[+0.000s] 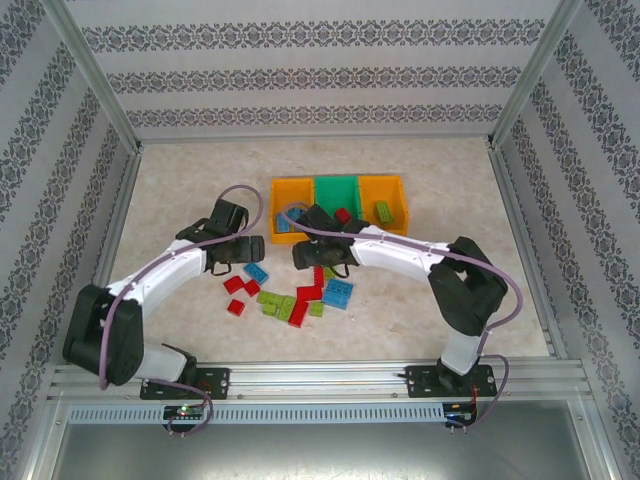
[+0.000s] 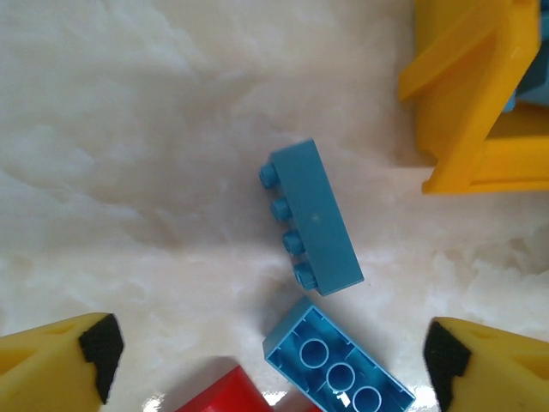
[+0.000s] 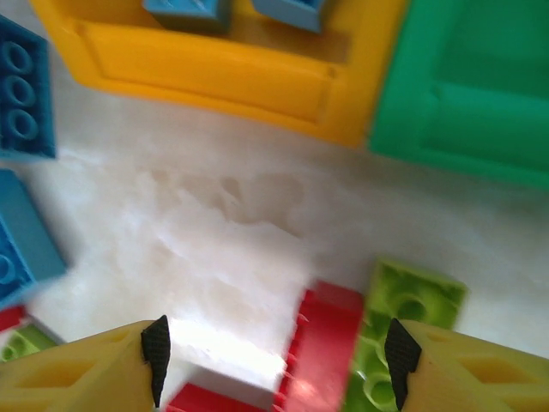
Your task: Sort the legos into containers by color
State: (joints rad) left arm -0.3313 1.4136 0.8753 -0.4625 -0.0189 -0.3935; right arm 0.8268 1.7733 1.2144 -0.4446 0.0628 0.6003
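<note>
Since legos (image 1: 272,298) are lying unsorted mid-worktop (image 1: 170,190), the left hand (image 2: 273,359) is gaping empty over a blue brick (image 2: 317,219), the right hand (image 3: 279,359) likewise over a red brick (image 3: 330,335), probably lining up picks.

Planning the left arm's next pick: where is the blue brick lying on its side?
In the left wrist view the side-lying brick sits ahead of the open left gripper, just beyond an upturned blue brick, left of the orange bin.

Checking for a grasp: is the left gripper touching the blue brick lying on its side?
Apart. In the left wrist view the left gripper is open, bare table separating both fingertips from that blue brick.
</note>
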